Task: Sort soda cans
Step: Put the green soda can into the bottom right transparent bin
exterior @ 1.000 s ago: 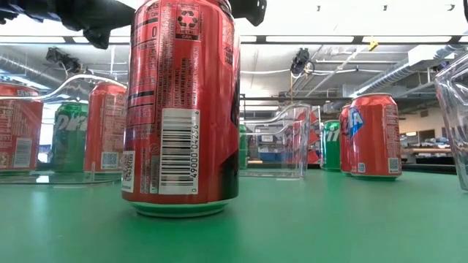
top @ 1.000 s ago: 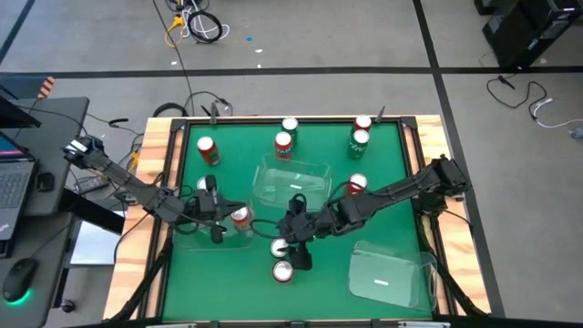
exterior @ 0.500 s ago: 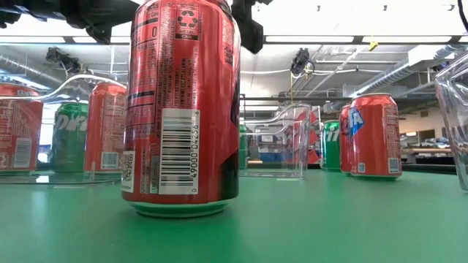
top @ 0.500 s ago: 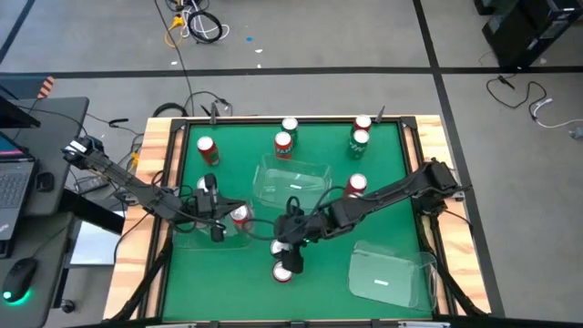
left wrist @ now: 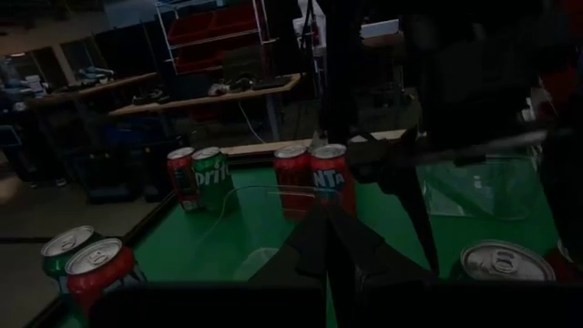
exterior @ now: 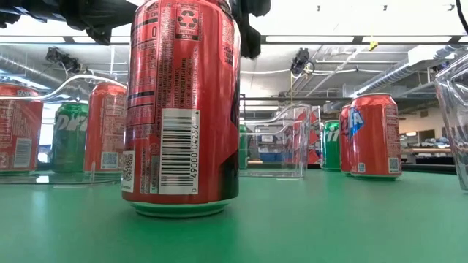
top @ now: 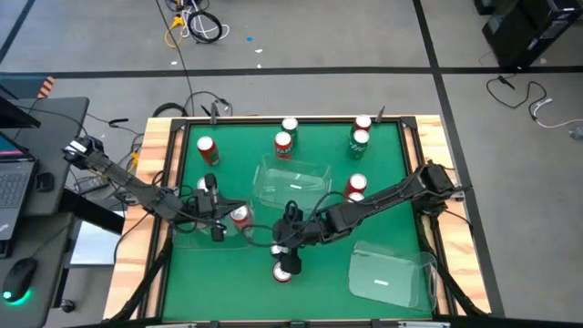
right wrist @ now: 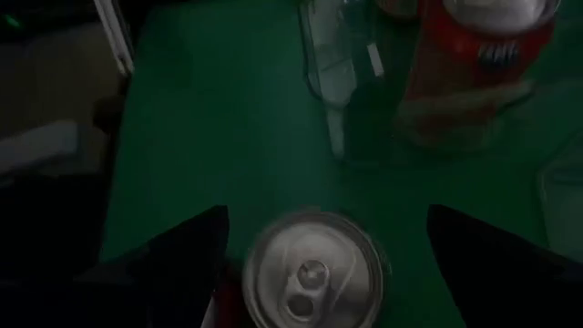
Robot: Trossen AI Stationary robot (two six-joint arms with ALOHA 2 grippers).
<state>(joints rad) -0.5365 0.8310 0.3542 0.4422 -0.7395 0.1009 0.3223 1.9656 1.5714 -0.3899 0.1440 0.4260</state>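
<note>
Green desk [top: 228, 273] carries red and green cans. Right gripper [top: 284, 253] hovers over a red can [top: 283, 271], fingers apart either side. Left gripper [top: 211, 208], fingers together, sits by a clear bin [top: 196, 239].

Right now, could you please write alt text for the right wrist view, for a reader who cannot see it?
The right gripper hangs open over a red soda can, one dark finger on either side of its silver top. Beyond it on the green table stands another red can beside a clear plastic bin.
</note>
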